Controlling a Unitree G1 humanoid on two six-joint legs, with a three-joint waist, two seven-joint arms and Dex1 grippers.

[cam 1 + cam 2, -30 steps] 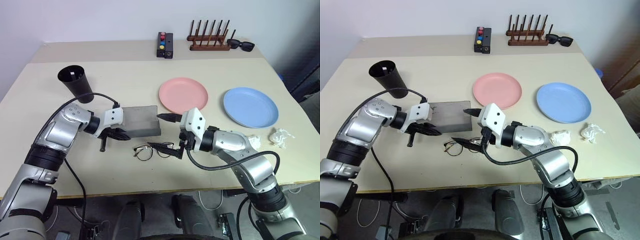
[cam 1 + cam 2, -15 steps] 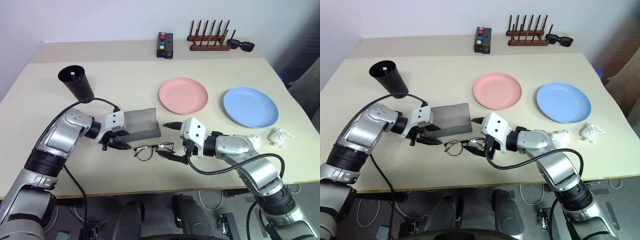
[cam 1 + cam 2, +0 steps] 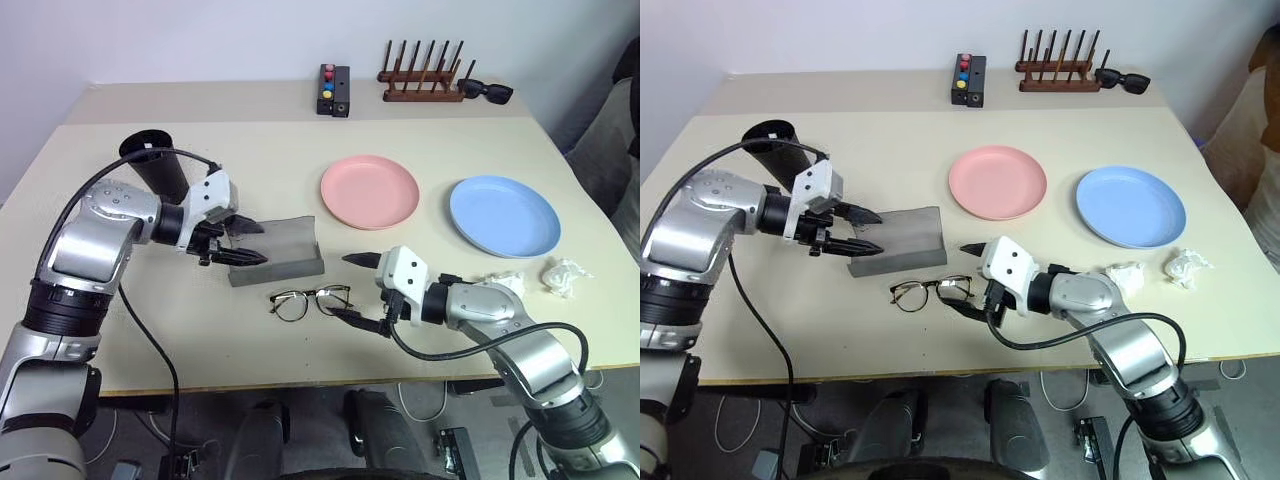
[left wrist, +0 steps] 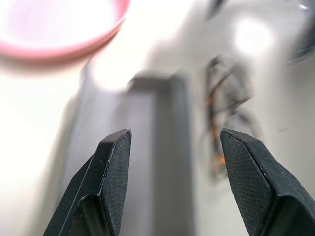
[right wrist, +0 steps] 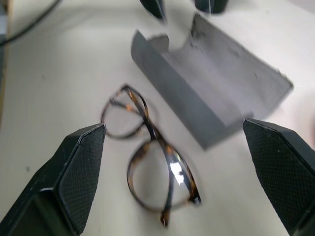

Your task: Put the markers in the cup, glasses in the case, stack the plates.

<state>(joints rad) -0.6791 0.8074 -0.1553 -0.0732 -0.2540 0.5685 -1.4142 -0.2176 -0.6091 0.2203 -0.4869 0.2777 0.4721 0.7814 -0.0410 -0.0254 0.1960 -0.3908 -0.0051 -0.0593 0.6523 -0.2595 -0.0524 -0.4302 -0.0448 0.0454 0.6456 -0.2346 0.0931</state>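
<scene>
- The glasses [image 3: 930, 292] lie folded flat on the table [image 3: 940, 150], just in front of the grey case [image 3: 898, 243] and apart from it; the case sits open, its lid tilted up on the far side.
- Their long axis runs side to side across the table, roughly parallel to the case's near edge.
- The right gripper [image 3: 975, 278] sits at the glasses' right end, its lower finger close to the end of the frame; whether it touches cannot be told. Its fingers are spread wide, one above and one below, and hold nothing.
- In the right wrist view the glasses [image 5: 147, 167] lie between the two spread fingers, with the case [image 5: 211, 98] beyond them.
- The left gripper [image 3: 862, 230] hovers over the left end of the case, fingers parted and empty, pointing across the case towards the right.
- The right arm is judged the nearer one to the glasses; the pick-up likely calls for closing on the frame at that right end, then carrying it a short way away from the robot into the case.
- The pink plate [image 3: 997, 182] and blue plate [image 3: 1131, 206] lie side by side, unstacked, beyond the right arm; the black cup [image 3: 770, 150] stands behind the left arm.
</scene>
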